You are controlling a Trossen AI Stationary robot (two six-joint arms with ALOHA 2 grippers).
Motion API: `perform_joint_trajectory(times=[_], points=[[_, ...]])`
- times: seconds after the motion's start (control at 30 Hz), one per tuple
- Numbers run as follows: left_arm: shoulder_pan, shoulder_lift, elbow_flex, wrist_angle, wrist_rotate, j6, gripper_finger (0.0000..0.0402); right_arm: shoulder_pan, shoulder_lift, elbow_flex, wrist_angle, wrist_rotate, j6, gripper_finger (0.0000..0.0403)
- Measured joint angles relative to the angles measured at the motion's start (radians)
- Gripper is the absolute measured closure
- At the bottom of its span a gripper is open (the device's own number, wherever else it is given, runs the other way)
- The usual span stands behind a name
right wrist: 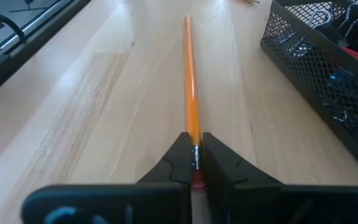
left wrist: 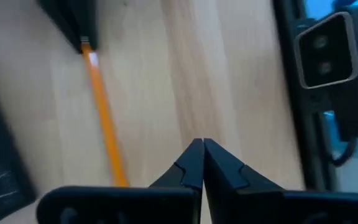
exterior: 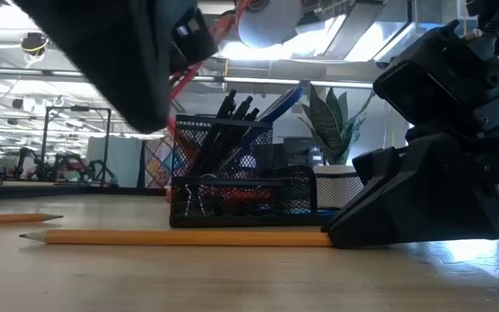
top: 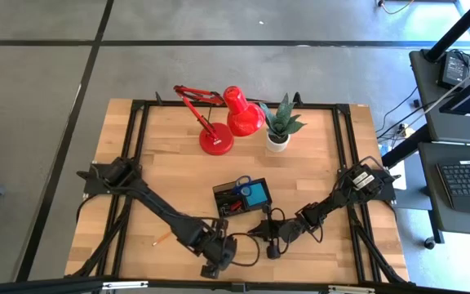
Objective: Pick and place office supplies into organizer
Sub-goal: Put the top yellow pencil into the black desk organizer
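Right gripper (right wrist: pixel 195 163) clamped on eraser end of orange pencil (right wrist: pixel 191 93), organizer (right wrist: pixel 328 81) beside; left gripper (left wrist: pixel 202 163) closed, empty.

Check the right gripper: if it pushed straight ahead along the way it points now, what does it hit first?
Nothing obvious. The right gripper is shut on the eraser end of the orange pencil, which runs straight ahead over bare table. The mesh organizer sits off to the side. The left gripper may lie beyond; depth unclear.

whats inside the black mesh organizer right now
In the organizer, black pens and a blue-handled item stand upright at the back, and binder clips and something red show through the front mesh. A blue pad shows from above. The bottom is hidden.
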Motion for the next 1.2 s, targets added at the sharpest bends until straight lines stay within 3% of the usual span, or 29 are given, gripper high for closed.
perform_joint_trajectory(times=[0.23, 0.5, 0.7, 0.97, 1.2], points=[[-0.008, -0.008, 0.002, -0.010, -0.024, -0.070, 0.0398, -0.001, -0.029, -0.002, -0.009, -0.011, -0.002, 0.0381], [-0.022, -0.008, 0.003, -0.058, 0.021, -0.079, 0.0398, 0.002, -0.116, 0.008, -0.154, -0.021, -0.005, 0.0381], [-0.056, -0.008, 0.004, -0.168, 0.012, -0.140, 0.0398, 0.003, -0.161, 0.115, -0.426, -0.011, -0.037, 0.0381], [-0.120, -0.009, 0.004, -0.268, -0.171, -0.256, 0.0398, 0.002, -0.166, 0.308, -0.803, -0.021, -0.085, 0.0389], [-0.124, -0.010, 0.005, -0.281, -0.192, -0.360, 0.0398, 0.002, -0.170, 0.365, -0.946, -0.026, -0.085, 0.0401]])
